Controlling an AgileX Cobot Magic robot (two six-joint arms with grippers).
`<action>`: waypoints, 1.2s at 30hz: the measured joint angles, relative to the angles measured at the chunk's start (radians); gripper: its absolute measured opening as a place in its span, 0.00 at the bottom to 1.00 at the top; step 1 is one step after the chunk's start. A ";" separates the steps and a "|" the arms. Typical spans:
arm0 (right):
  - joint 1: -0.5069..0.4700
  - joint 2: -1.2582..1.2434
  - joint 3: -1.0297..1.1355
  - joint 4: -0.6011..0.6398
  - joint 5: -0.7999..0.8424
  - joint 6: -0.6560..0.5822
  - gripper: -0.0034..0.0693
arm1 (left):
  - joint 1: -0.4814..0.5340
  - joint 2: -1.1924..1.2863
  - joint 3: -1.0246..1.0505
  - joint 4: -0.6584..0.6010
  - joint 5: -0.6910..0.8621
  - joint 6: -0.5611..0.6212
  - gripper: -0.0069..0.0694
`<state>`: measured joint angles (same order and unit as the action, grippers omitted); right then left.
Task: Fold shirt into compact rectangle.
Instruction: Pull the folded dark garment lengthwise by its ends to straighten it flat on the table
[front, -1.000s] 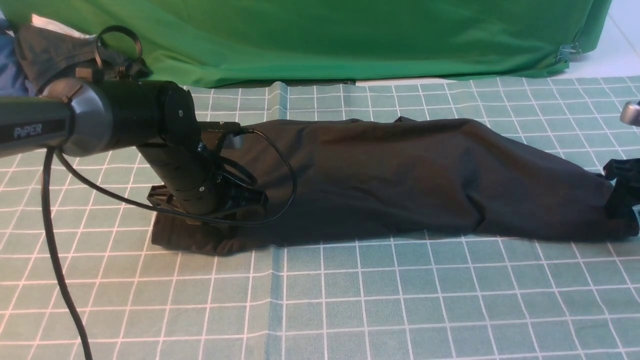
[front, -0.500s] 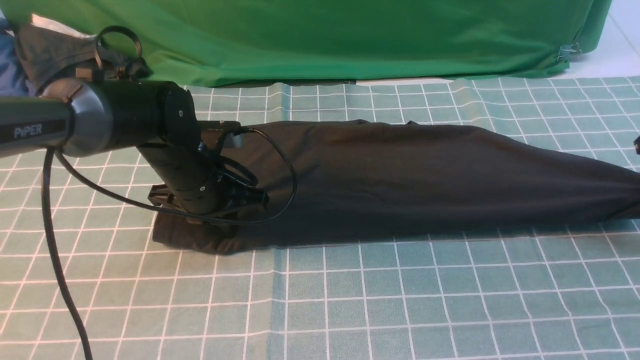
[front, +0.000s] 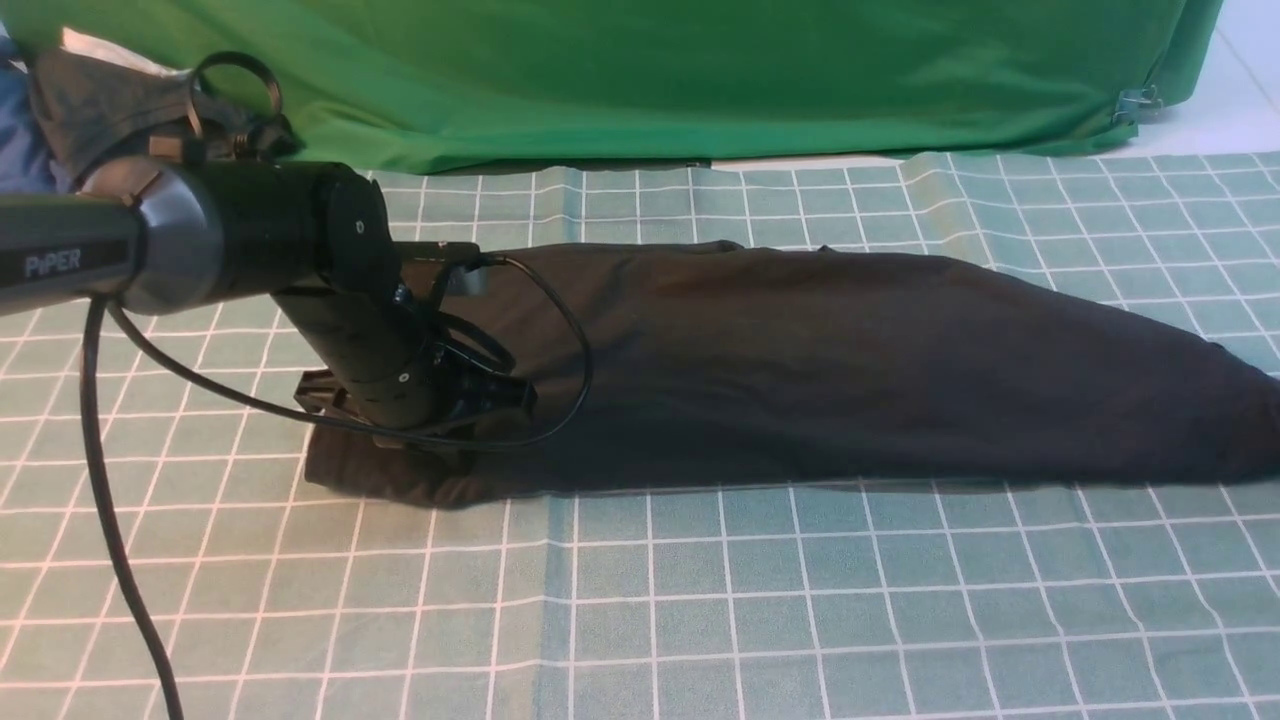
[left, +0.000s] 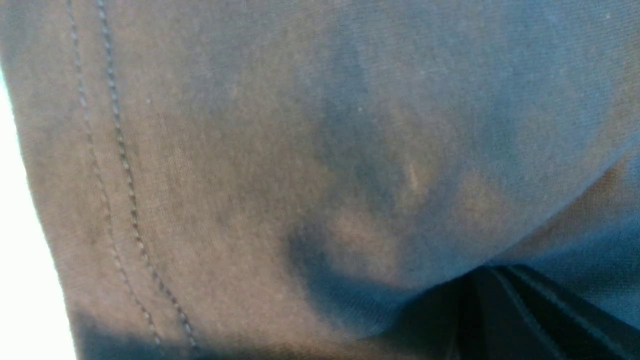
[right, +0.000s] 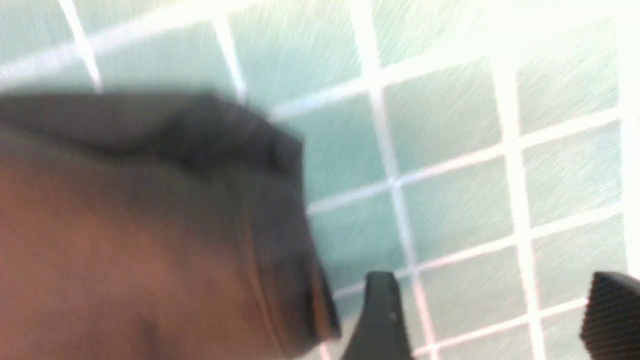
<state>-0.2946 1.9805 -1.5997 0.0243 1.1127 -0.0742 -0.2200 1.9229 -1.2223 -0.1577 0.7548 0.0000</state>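
A large black cotton shirt (front: 800, 370) is seen lying on a green checked tablecloth (front: 700, 600). It is drawn out into one long, low band that runs from the robot's left to the far right edge of the front view. No print and no label are visible on it.

The left gripper (front: 425, 440) is pressed down on the left end of the shirt. Its jaws are closed, and in the left wrist view the cloth with its double-stitched hem (left: 115, 165) fills the picture and bunches against a dark finger (left: 500, 310). It is therefore judged that this end is pinched and held as an anchor, so that the band is kept straight for the next fold.

The right gripper (right: 495, 315) is not seen in the front view. In the blurred right wrist view its two fingertips stand wide apart, with only tablecloth between them, and the right end of the shirt lies just beside them, not grasped.

By count: one shirt, one gripper, and one arm visible in the front view. Behind, one green backdrop cloth (front: 650, 80) hangs, and at the far left one dark grey garment (front: 100, 100) and one blue garment (front: 15, 150) are put aside, well apart from the shirt.
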 joint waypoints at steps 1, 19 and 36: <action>0.004 -0.002 -0.034 0.005 -0.001 0.007 0.75 | 0.000 -0.009 0.002 -0.001 0.001 0.000 0.10; 0.156 0.208 -0.084 0.108 0.029 -0.111 0.76 | 0.000 -0.132 0.009 -0.042 0.025 0.000 0.10; 0.165 0.131 -0.085 0.001 -0.039 -0.037 0.36 | 0.000 -0.133 0.009 -0.037 0.025 0.019 0.10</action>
<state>-0.1294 2.1117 -1.6851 0.0252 1.0737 -0.1114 -0.2200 1.7898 -1.2129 -0.1950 0.7795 0.0191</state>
